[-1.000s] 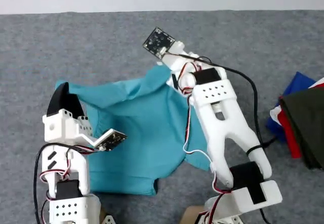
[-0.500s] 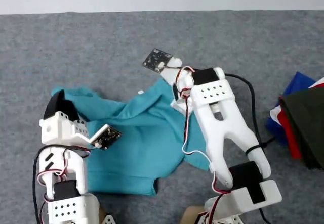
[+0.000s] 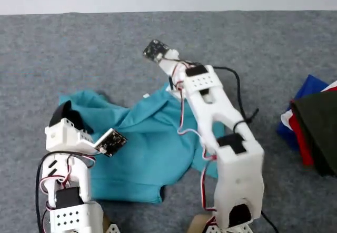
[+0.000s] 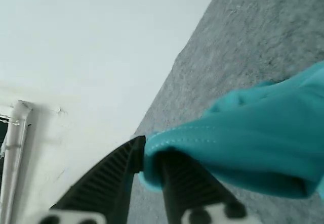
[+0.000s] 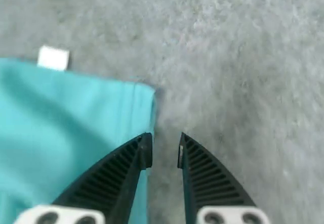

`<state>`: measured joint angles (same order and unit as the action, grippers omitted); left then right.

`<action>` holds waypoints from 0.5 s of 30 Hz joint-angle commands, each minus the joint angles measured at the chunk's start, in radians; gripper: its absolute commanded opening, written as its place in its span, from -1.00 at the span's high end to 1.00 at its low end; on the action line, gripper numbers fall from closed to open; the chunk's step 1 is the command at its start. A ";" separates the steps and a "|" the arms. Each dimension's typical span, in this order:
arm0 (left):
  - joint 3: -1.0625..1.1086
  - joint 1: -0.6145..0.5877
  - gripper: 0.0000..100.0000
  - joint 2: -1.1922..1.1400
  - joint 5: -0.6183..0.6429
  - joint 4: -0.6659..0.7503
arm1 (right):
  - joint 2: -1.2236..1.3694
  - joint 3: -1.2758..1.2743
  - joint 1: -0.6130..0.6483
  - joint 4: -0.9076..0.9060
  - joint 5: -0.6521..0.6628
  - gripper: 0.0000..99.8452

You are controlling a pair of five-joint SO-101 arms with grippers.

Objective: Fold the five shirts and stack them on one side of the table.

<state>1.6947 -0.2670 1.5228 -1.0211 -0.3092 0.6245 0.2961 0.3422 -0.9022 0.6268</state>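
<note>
A teal shirt (image 3: 152, 149) lies crumpled in the middle of the grey table, its far edge rumpled into folds. My left gripper (image 3: 66, 113) is at the shirt's left corner. In the left wrist view that gripper (image 4: 151, 158) is shut on the shirt's hemmed edge (image 4: 243, 133), lifted off the table. My right gripper (image 3: 170, 84) hovers at the shirt's far edge. In the right wrist view it (image 5: 162, 150) stands open by a narrow gap over bare table, beside the shirt's corner (image 5: 76, 118) and white tag (image 5: 53, 58).
A stack of folded shirts (image 3: 316, 125), dark olive on top of red, white and blue, sits at the right edge of the table. The grey table (image 3: 274, 49) runs to a white wall at the back.
The shirt's far edge has been drawn in and bunched toward the middle. The right arm has come down closer to the table. The left gripper has shifted slightly with the corner in it.
</note>
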 commanded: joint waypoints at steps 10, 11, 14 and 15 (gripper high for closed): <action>-0.005 -0.006 0.99 0.008 -0.003 -0.011 | 0.440 0.852 0.061 -0.513 -0.018 0.63; -0.005 -0.006 0.99 0.006 -0.003 -0.011 | 0.463 0.902 0.067 -0.545 -0.018 0.63; -0.005 -0.005 0.99 0.003 -0.003 -0.011 | 0.524 1.033 0.082 -0.621 -0.018 0.63; -0.005 -0.005 0.99 0.003 -0.003 -0.011 | 0.541 1.069 0.090 -0.645 -0.018 0.62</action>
<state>1.6947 -0.2670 1.5228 -1.0211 -0.3184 1.1584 1.2152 0.4112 -1.4837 0.6206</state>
